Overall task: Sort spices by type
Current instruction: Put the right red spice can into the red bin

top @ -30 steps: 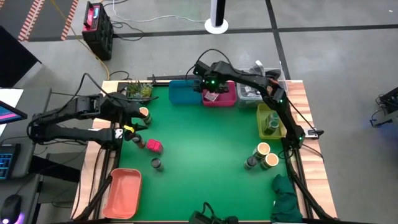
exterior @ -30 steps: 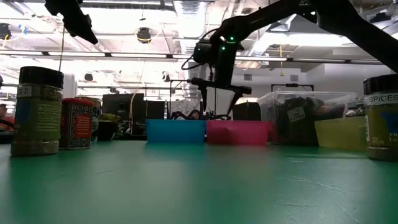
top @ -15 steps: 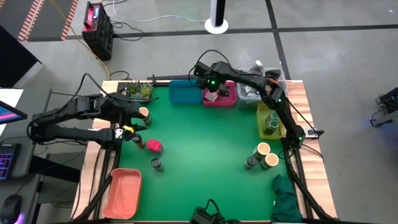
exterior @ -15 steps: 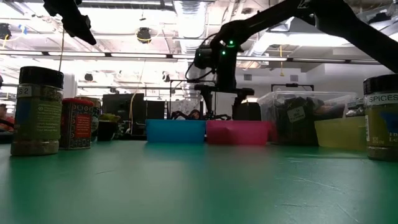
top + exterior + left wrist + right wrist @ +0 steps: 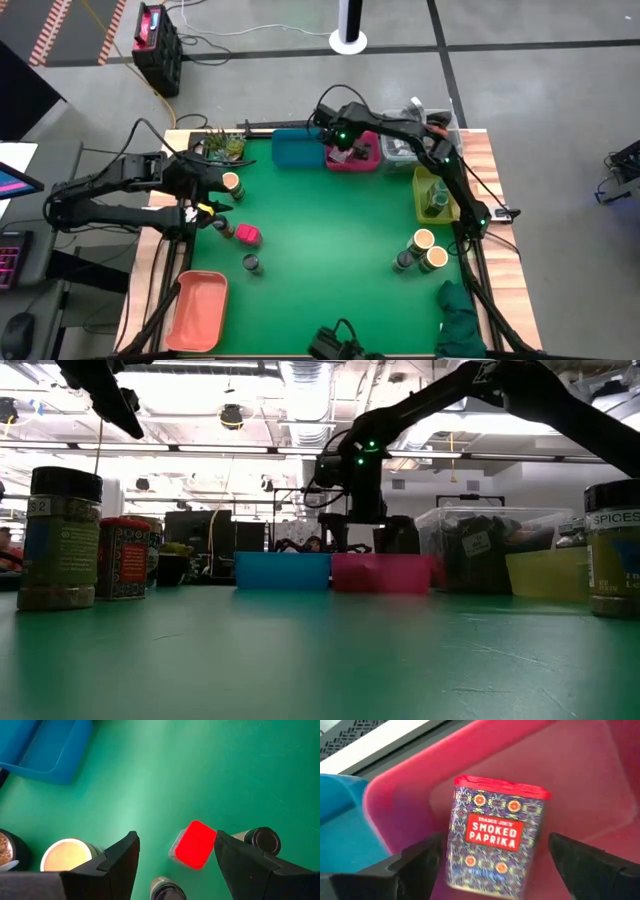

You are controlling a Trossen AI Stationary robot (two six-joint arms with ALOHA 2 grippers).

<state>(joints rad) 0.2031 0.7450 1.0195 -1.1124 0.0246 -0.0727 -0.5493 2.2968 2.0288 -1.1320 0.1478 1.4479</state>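
**Over the pink bin, a snag is the risk**

Over the pink bin (image 5: pixel 352 158) at the table's back edge, the right gripper (image 5: pixel 492 865) hangs with its fingers spread wide, empty. The paprika tin (image 5: pixel 496 837) lies between them, inside the bin. If the arm lifts off at a slant, a finger could clip the tin and knock it aside. Near the table's left edge, the left gripper (image 5: pixel 175 865) hovers half open above a red-topped pack (image 5: pixel 195 845), holding nothing.

Right claw (image 5: pixel 343 152) lower over pink bin (image 5: pixel 366 162)
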